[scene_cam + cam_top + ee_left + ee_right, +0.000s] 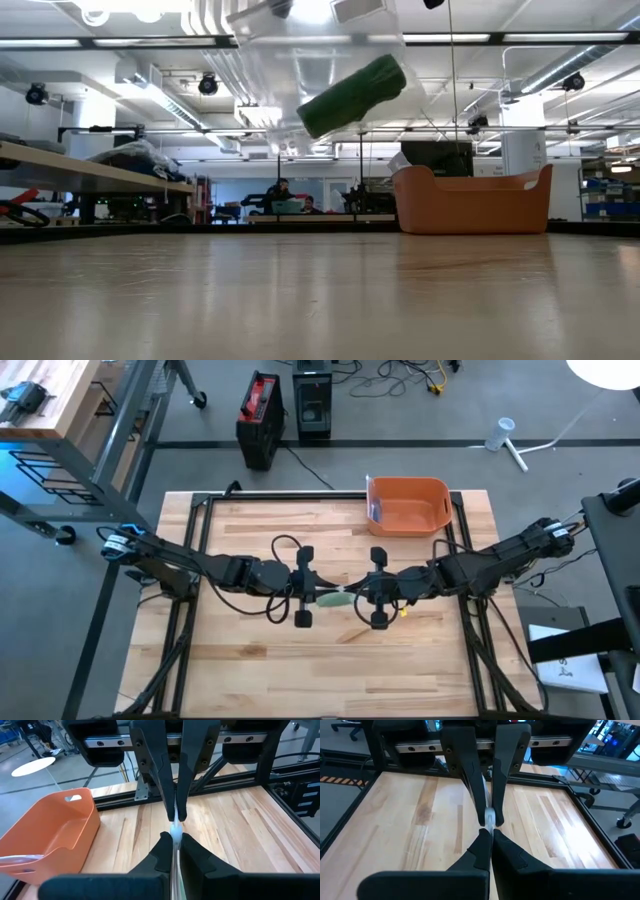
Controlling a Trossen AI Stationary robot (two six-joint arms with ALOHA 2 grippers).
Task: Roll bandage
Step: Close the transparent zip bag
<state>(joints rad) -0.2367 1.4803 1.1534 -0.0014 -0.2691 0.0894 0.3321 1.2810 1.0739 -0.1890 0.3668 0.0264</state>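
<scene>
Both arms stretched inward, meeting mid-table; left gripper (318, 598) and right gripper (358, 598) clamped on bag (336, 599) with green roll (353, 95), held aloft.

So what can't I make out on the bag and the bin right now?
- Clear bag, low view: its top runs off the picture's upper edge, hiding both hands' grip.
- Green bandage roll, high view: too small; both hands crowd it.
- Orange bin, left wrist view: its near end is cut off by the picture's edge.
</scene>
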